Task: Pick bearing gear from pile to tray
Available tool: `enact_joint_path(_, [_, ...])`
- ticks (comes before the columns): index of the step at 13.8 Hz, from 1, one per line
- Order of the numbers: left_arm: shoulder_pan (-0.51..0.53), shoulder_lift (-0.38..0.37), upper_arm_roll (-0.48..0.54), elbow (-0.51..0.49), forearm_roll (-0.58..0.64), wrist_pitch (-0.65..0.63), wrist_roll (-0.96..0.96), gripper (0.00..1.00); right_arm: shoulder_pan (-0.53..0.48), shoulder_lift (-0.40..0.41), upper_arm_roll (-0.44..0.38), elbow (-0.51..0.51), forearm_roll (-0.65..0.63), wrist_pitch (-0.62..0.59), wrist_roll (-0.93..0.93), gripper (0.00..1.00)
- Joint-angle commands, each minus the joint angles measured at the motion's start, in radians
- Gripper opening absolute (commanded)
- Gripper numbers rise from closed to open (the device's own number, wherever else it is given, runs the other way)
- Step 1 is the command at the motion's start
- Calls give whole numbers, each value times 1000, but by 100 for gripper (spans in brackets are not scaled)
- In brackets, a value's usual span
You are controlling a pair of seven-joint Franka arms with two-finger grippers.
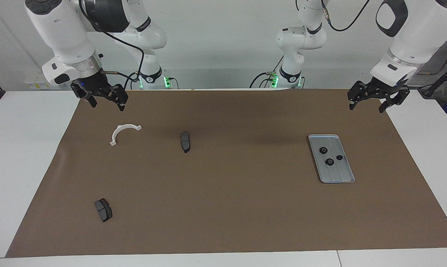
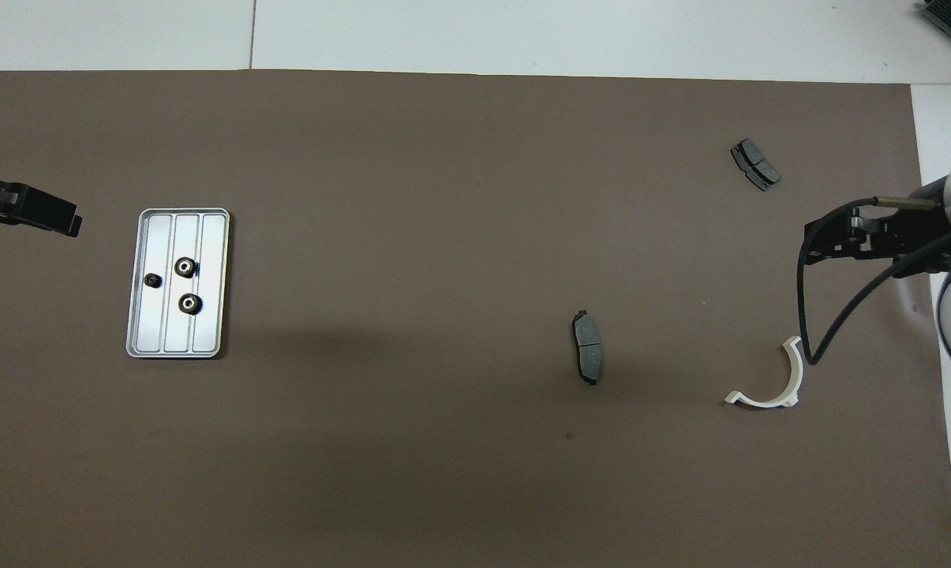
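The silver-grey tray lies on the brown mat toward the left arm's end, and it also shows in the overhead view. Three small black gears lie in it, also seen from overhead. My left gripper is open and empty, raised high above the tray. My right gripper is open and empty, raised over the mat near the white half-ring bracket. No gear shows outside the tray.
One dark brake pad lies mid-mat beside the bracket. A second brake pad lies farther from the robots toward the right arm's end. The brown mat covers most of the white table.
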Motion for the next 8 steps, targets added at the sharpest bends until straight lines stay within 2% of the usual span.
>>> enact_joint_path(1, [-14,-7,6,-32,17,41,-16,100,-13,-26,6,-28,19,8,-26,100])
enact_joint_path(3, [-14,-11,5,-38,12,38,-47,100,-13,-25,5,-28,19,8,-26,100])
enact_joint_path(5, [-15,-18,3,-55,-9,46,-174,100,-13,-26,5,-28,19,8,-26,100])
enact_joint_path(8, [-14,-23,3,-62,-17,46,-182,100,-13,-26,6,-28,19,8,-26,100])
